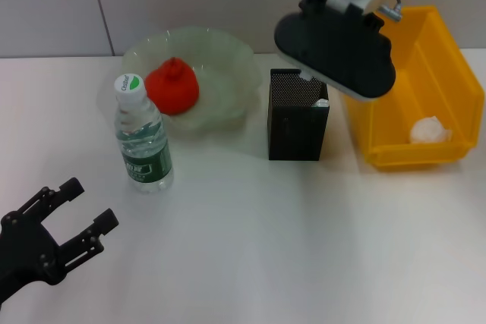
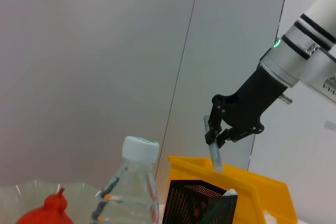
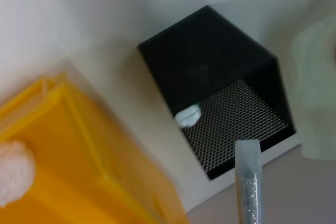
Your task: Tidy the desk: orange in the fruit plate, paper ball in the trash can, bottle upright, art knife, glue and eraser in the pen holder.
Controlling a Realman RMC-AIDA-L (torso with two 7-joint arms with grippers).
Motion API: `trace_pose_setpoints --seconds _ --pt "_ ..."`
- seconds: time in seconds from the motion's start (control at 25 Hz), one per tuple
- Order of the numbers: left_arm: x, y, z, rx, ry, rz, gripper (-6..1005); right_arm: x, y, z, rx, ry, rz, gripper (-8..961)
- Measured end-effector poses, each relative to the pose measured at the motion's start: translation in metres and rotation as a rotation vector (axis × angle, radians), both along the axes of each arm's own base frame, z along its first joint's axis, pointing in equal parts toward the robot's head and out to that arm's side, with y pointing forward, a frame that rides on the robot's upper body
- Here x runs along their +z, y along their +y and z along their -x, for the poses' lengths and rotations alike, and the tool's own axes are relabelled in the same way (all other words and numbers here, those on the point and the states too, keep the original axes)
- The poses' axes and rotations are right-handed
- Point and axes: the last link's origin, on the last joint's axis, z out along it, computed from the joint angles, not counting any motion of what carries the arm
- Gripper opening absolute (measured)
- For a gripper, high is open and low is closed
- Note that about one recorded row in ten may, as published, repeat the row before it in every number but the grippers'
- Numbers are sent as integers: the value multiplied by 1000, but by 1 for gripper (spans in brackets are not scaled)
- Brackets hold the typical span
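Observation:
My right gripper (image 2: 212,136) is shut on a slim grey art knife (image 2: 213,153) and holds it upright just above the black mesh pen holder (image 1: 297,123). In the head view the right wrist (image 1: 334,47) hides its fingers. The knife's tip (image 3: 247,182) shows over the holder's open mouth (image 3: 220,77), with a small white item (image 3: 188,115) inside. The orange (image 1: 173,86) lies in the clear fruit plate (image 1: 228,55). The bottle (image 1: 143,138) stands upright. The paper ball (image 1: 430,130) lies in the yellow bin (image 1: 448,58). My left gripper (image 1: 91,202) is open and empty at the near left.
The yellow bin stands directly right of the pen holder, the plate to its left. The bottle stands in front of the plate, between the plate and my left gripper. A grey wall runs behind the table.

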Motion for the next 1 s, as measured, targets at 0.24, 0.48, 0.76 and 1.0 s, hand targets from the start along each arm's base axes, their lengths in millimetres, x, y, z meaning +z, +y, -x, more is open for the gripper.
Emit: trace_pose_setpoints --seconds 0.24,0.48,0.76,1.0 --pt "3 -1 -3 -27 -8 -1 829 26 -6 9 -159 288 -32 177" --pt "8 0 -7 -68 -12 -10 829 45 -9 -6 -380 667 -106 185" --pt "16 -1 -10 -102 -8 -27 828 52 -13 -33 -588 1120 -182 194" --pt "25 0 -10 -116 -11 -47 828 51 -14 -56 -695 1398 -222 201"
